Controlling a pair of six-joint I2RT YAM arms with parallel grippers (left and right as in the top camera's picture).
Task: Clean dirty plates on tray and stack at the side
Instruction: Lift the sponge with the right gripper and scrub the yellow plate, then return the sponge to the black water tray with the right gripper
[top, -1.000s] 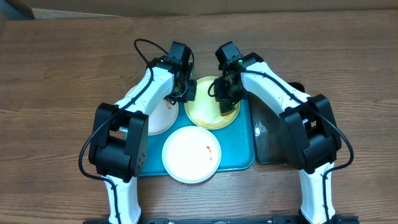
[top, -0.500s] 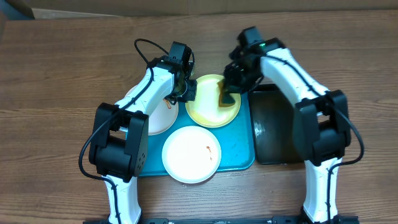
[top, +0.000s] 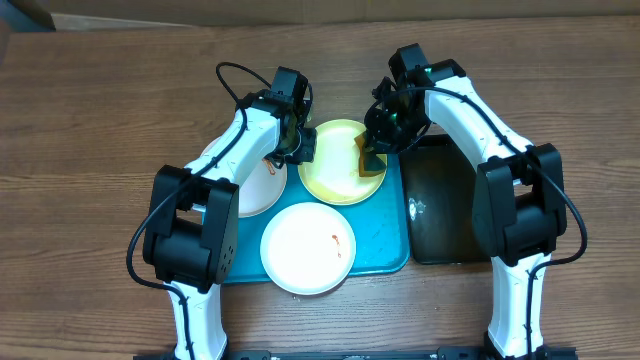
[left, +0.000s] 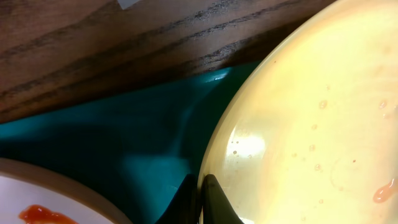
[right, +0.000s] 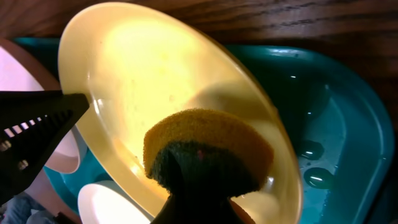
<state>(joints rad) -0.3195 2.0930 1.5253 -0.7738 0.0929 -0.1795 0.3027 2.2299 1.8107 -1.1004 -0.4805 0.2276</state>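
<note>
At the far end of the tray (top: 385, 262), work in progress on the yellow-green plate (top: 335, 170).

- Left end effector (top: 298, 152): pressed together on the left rim of that plate, pinching it. The left wrist view shows the tips clamped over the plate edge.
- Right end effector (top: 372, 150): pinching a sponge (right: 211, 140), yellow body with a dark scrub side, which rests on the right inner part of the plate.
- The right wrist view suggests the plate is tipped up off the tray floor.
- Plate face is wet with scattered droplets. One small orange-red smear (left: 382, 193) remains on it, so it is not clean yet.
- Near white plate (top: 300, 250): lies in the near part of the tray, with a small red mark right of centre. Looks untouched.
- Left white plate (top: 252, 190): partly under the left arm, with a red smear visible near its far edge. Cannot tell if it sits wholly inside the tray.
- Black tub (top: 440, 215): on the surface just right of the tray, wet inside.
- No stack at the side anywhere on the surface.

Judgement: early stage. The first plate is mid-scrub. Left to do: finish and set it aside, then clean both white plates and stack all three.
</note>
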